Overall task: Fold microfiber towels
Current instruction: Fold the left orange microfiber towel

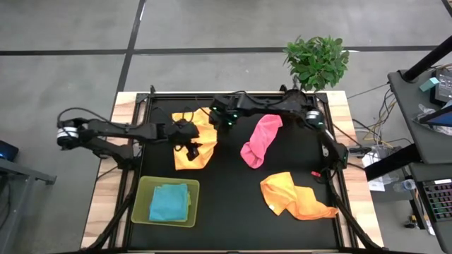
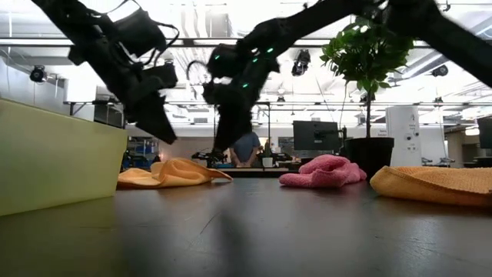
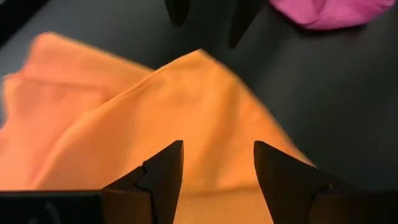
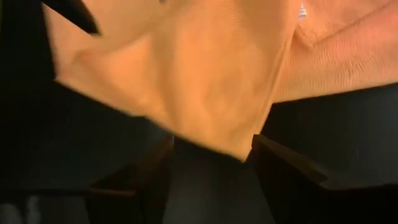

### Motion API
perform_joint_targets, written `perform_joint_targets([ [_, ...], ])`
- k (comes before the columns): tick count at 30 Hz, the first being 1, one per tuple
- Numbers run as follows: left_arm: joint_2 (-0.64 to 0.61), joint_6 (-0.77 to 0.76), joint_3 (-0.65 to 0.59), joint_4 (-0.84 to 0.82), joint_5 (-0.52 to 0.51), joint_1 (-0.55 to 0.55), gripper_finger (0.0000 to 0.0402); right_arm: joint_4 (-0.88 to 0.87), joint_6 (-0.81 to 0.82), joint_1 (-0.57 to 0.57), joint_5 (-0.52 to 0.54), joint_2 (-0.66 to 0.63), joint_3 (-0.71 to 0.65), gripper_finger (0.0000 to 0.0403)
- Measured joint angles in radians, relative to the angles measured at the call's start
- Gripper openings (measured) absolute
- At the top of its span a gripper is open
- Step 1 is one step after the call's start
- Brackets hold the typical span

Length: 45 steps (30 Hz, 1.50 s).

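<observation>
An orange towel [image 1: 201, 156] lies spread and partly folded on the black mat at the far left; it also shows as a low heap in the low view [image 2: 173, 173]. My left gripper [image 1: 191, 148] hangs open a little above its middle, the fingers either side of a cloth ridge [image 3: 205, 112]. My right gripper [image 1: 217, 125] is open too, hovering over the towel's far right corner [image 4: 239, 146]. The fingertips of both grippers stand clear of the cloth in the low view. A pink towel [image 1: 260, 141] and a second orange towel [image 1: 296, 197] lie crumpled on the mat.
A lime-green tray [image 1: 147, 212] stands at the near left with a light blue towel [image 1: 169, 202] folded in it. A potted plant [image 1: 316, 62] stands beyond the table's far edge. Bare mat lies between the towels at the centre.
</observation>
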Motion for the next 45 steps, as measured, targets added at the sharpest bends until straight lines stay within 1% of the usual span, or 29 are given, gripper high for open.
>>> perform_joint_targets([
  [3, 0.072, -0.002, 0.032, 0.039, 0.000, -0.038, 0.0180, 0.116, 0.002, 0.008, 0.000, -0.118, -0.188, 0.0205],
  [8, 0.216, -0.001, 0.086, 0.213, -0.003, -0.082, 0.0180, 0.443, -0.003, 0.026, 0.002, -0.318, -0.549, 0.0205],
  [10, 0.276, -0.001, 0.110, 0.264, -0.029, -0.090, 0.0180, 0.575, -0.003, 0.031, 0.001, -0.397, -0.672, 0.0205],
  [14, 0.396, 0.000, 0.180, 0.281, -0.107, -0.091, 0.0180, 0.785, 0.047, 0.031, 0.001, -0.513, -0.863, 0.0205],
  [18, 0.497, 0.000, 0.234, 0.277, -0.192, -0.091, 0.0180, 0.952, 0.086, 0.031, 0.002, -0.583, -0.995, 0.0205],
  [21, 0.545, -0.001, 0.258, 0.272, -0.245, -0.091, 0.0180, 1.044, 0.107, 0.031, 0.000, -0.609, -1.052, 0.0205],
  [23, 0.567, -0.002, 0.269, 0.266, -0.280, -0.091, 0.0180, 1.059, 0.109, 0.031, 0.000, -0.611, -1.072, 0.0205],
  [28, 0.587, -0.003, 0.272, 0.242, -0.320, -0.091, 0.0173, 1.072, 0.103, 0.031, 0.002, -0.601, -1.076, 0.0205],
  [30, 0.595, -0.003, 0.272, 0.245, -0.325, -0.091, 0.0158, 1.069, 0.101, 0.031, 0.003, -0.592, -1.075, 0.0205],
  [32, 0.598, -0.001, 0.271, 0.242, -0.325, -0.091, 0.0132, 1.066, 0.098, 0.031, 0.007, -0.586, -1.071, 0.0205],
  [34, 0.597, 0.000, 0.271, 0.252, -0.325, -0.091, 0.0099, 1.072, 0.098, 0.031, 0.009, -0.581, -1.067, 0.0205],
  [38, 0.567, -0.002, 0.271, 0.252, -0.325, -0.093, 0.0020, 1.095, 0.121, 0.030, 0.013, -0.549, -1.067, 0.0205],
  [39, 0.554, -0.002, 0.271, 0.246, -0.326, -0.093, 0.0011, 1.108, 0.134, 0.030, 0.018, -0.538, -1.067, 0.0205],
  [42, 0.506, -0.002, 0.271, 0.230, -0.332, -0.093, 0.0011, 1.148, 0.157, 0.030, 0.018, -0.506, -1.067, 0.0205],
  [45, 0.433, -0.012, 0.271, 0.157, -0.335, -0.093, 0.0012, 1.183, 0.185, 0.030, 0.018, -0.467, -1.067, 0.0205],
])
